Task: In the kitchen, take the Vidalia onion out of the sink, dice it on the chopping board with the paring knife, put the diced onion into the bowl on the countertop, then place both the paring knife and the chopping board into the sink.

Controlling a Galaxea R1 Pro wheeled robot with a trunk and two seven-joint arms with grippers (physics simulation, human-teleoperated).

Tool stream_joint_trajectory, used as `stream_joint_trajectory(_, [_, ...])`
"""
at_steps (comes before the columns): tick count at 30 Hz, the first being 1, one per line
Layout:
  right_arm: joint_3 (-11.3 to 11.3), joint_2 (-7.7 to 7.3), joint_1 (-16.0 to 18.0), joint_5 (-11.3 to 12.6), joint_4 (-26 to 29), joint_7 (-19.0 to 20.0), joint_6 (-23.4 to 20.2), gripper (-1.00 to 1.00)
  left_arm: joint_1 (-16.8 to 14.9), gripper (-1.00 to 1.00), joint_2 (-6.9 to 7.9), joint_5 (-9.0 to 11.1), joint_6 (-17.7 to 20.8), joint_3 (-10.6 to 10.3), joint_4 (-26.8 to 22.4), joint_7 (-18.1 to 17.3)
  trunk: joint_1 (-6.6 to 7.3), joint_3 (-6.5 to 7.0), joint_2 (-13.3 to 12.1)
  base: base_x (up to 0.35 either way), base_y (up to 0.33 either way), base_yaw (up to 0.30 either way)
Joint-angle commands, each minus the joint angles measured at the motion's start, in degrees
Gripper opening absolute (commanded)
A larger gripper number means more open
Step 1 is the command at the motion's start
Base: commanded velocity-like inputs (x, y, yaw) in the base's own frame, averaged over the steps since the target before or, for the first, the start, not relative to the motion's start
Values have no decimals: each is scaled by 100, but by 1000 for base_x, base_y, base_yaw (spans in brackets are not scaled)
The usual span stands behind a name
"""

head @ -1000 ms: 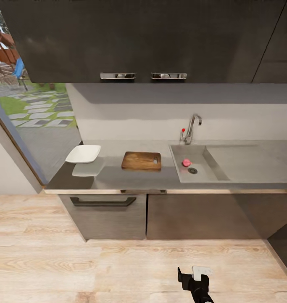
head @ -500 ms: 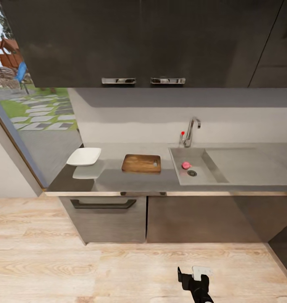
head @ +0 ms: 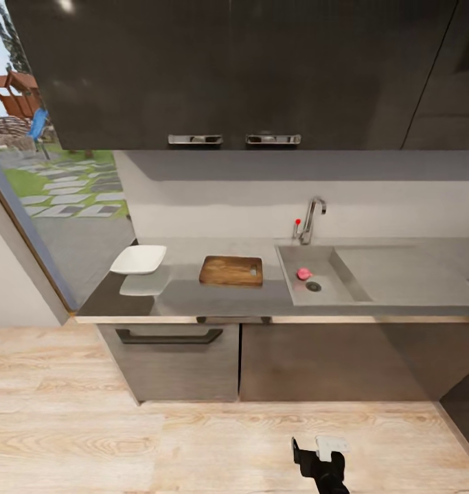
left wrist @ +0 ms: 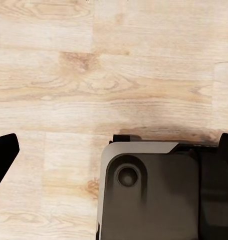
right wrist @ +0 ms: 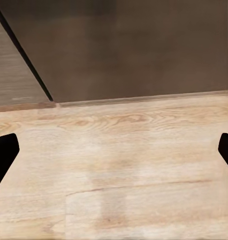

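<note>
The pinkish Vidalia onion (head: 303, 274) lies in the sink (head: 294, 288) beside the round drain, below the chrome tap (head: 311, 217) with its red knob. Left of the basin, the brown chopping board (head: 231, 270) lies flat on the grey countertop (head: 193, 298). The white bowl (head: 138, 259) stands at the counter's left end. I cannot make out the paring knife at this distance. My right gripper (head: 313, 449) hangs low over the floor, well short of the counter, and its jaws stand open and empty (right wrist: 114, 150). My left gripper (left wrist: 114, 152) is open too, above the floor and my own base.
Dark wall cabinets (head: 234, 75) hang over the counter, and dark grey base cabinets (head: 172, 357) with a drawer handle stand under it. Light wooden floor (head: 124, 439) lies between me and the counter. A large window (head: 49, 185) is at the left. The drainboard (head: 406, 271) runs right.
The whole head view has shifted, with the cabinets and counter sitting a little lower and smaller in the picture: the camera moved. Nothing on the counter moved.
</note>
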State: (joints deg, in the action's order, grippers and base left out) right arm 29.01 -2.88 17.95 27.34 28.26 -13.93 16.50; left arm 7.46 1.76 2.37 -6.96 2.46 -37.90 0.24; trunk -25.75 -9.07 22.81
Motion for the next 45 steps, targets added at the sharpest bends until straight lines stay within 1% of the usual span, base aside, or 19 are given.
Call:
stream_joint_trajectory(1, [50, -7, 7, 50, -67, -36, 73, 100, 1, 100, 0, 25, -7, -3, -7, 2, -4, -1, 10, 0, 0, 0])
stream_joint_trajectory(2, [51, -9, 7, 59, -325, -33, 331, 100, 3, 100, 0, 25, -7, -1, -7, 2, -4, 8, 10, 0, 0, 0])
stream_joint_trajectory(3, [51, -9, 7, 61, -424, -33, 446, 100, 3, 100, 0, 25, -7, -3, -7, 2, -4, 17, 10, 0, 0, 0])
stream_joint_trajectory(5, [51, -1, 7, 66, -877, -21, 944, 100, 4, 100, 0, 23, -7, -3, -7, 2, -4, 35, 10, 0, 0, 0])
stream_joint_trajectory(7, [52, 31, 7, 68, -1318, 17, 1318, 100, 2, 100, 0, 24, -7, -4, -7, 2, -4, 53, 10, 0, 0, 0])
stream_joint_trajectory(11, [52, 94, 7, 69, -1789, 174, 1539, 100, 2, 100, 0, 24, -7, -4, -7, 2, -4, 89, 10, 0, 0, 0])
stream_joint_trajectory(13, [47, 109, 7, 69, -1909, 251, 1578, 100, 3, 100, 0, 25, -7, -4, -7, 2, -4, 107, 10, 0, 0, 0])
stream_joint_trajectory(19, [49, 143, 7, 59, -2036, 480, 1607, 100, 2, 100, 0, 25, -7, -1, -7, 2, -4, 161, 10, 0, 0, 0])
stream_joint_trajectory(22, [45, 165, 7, 55, -2185, 699, 1609, 100, 2, 100, 0, 25, -7, -1, -7, 2, -4, 188, 10, 0, 0, 0])
stream_joint_trajectory(23, [46, 173, 7, 54, -2308, 820, 1611, 100, 3, 100, 0, 24, -7, -2, -6, 2, -4, 197, 10, 0, 0, 0])
stream_joint_trajectory(27, [39, 188, 7, 64, -2650, 1094, 1589, 100, 3, 100, 0, 26, -7, -2, -7, 2, -4, 224, 10, 0, 0, 0])
stream_joint_trajectory(30, [37, 190, 7, 65, -2692, 1098, 1520, 100, 2, 100, 0, 26, -7, -1, -7, 2, -4, 230, 10, 0, 0, 0])
stream_joint_trajectory(35, [40, 208, -1, 61, -2698, 1081, 986, 100, 4, 100, 0, 25, -7, 0, -7, 2, -4, 232, 10, 0, 0, 0])
stream_joint_trajectory(38, [36, 210, -2, 54, -2698, 1079, 848, 100, 2, 100, 0, 26, -7, -1, -7, 2, -4, 232, 10, 0, 0, 0])
stream_joint_trajectory(45, [42, 217, -2, 52, -2686, 1090, 828, 100, 4, 100, 0, 26, -7, -2, -7, 2, -4, 232, 10, 0, 0, 0])
